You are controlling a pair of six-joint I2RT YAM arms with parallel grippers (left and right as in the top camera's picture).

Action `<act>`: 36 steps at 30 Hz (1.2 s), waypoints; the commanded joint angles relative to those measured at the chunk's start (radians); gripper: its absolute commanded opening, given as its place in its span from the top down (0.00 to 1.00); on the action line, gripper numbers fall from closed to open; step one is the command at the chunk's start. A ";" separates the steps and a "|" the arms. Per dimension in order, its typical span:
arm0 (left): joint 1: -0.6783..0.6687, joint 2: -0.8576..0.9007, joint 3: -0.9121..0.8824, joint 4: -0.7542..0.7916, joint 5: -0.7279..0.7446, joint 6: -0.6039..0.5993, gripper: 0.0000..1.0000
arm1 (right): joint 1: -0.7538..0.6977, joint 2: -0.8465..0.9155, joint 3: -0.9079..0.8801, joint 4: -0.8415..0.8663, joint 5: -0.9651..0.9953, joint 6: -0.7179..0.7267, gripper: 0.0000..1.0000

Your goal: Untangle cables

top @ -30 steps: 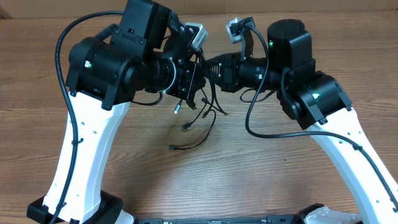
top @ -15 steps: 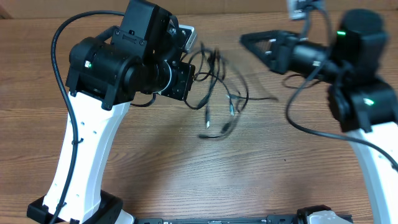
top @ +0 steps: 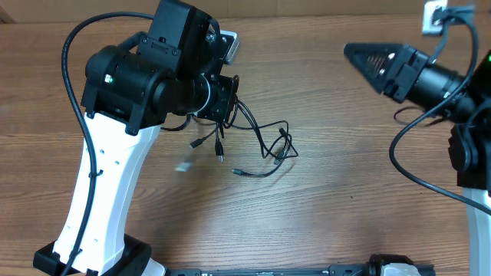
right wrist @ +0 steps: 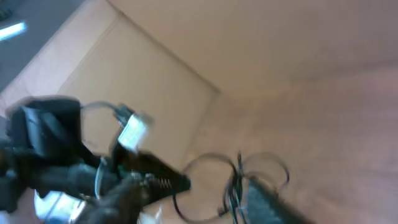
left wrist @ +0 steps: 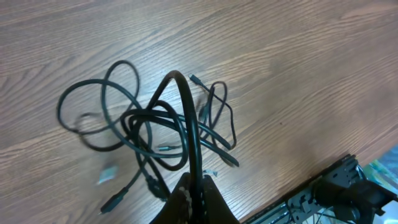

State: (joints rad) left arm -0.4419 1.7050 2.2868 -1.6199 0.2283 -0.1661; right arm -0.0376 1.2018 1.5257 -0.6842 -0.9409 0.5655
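Several thin black cables point(top: 265, 144) hang in a tangle from my left gripper point(top: 228, 98) above the wooden table point(top: 322, 207). In the left wrist view that gripper point(left wrist: 193, 182) is shut on one cable loop point(left wrist: 186, 99), with the other cables point(left wrist: 146, 134) hanging in loops below it and a plug end point(left wrist: 113, 200) at lower left. My right gripper point(top: 354, 54) is far off at the back right, open and empty. Its wrist view is blurred, showing my left gripper and the cables point(right wrist: 235, 180) well ahead.
A small pale blurred piece point(top: 184, 165) is in the air left of the cables. Cardboard point(top: 307, 8) runs along the back edge. A black rail point(top: 307, 270) lines the front edge, between the left arm's base point(top: 92, 253) and the right arm point(top: 476, 207).
My right gripper has let go, opened and pulled away to the right. The cables swung out, then dropped back and now hang from my left gripper, which has stayed almost in place.
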 commanded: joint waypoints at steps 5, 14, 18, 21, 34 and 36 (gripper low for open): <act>-0.002 0.008 0.019 0.064 0.092 -0.013 0.96 | -0.001 0.009 0.014 -0.264 -0.029 -0.266 0.43; -0.002 0.008 0.019 0.169 0.451 0.175 0.96 | -0.001 0.055 0.014 -0.477 -0.029 -0.486 0.42; -0.002 0.008 0.019 0.182 0.554 0.227 0.96 | -0.001 0.081 0.014 -0.488 -0.021 -0.496 0.43; -0.002 0.008 0.019 0.202 0.585 0.234 0.96 | 0.011 0.101 0.013 -0.488 -0.013 -0.496 0.43; -0.004 0.008 0.019 0.279 0.691 0.247 0.96 | 0.229 0.170 0.013 -0.400 0.103 -0.446 0.45; -0.004 0.008 0.019 0.309 0.732 0.246 0.96 | 0.266 0.182 0.013 -0.396 0.135 -0.438 0.52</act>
State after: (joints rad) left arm -0.4419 1.7069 2.2871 -1.3388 0.8719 0.0734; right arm 0.1890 1.3659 1.5261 -1.0889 -0.8799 0.1013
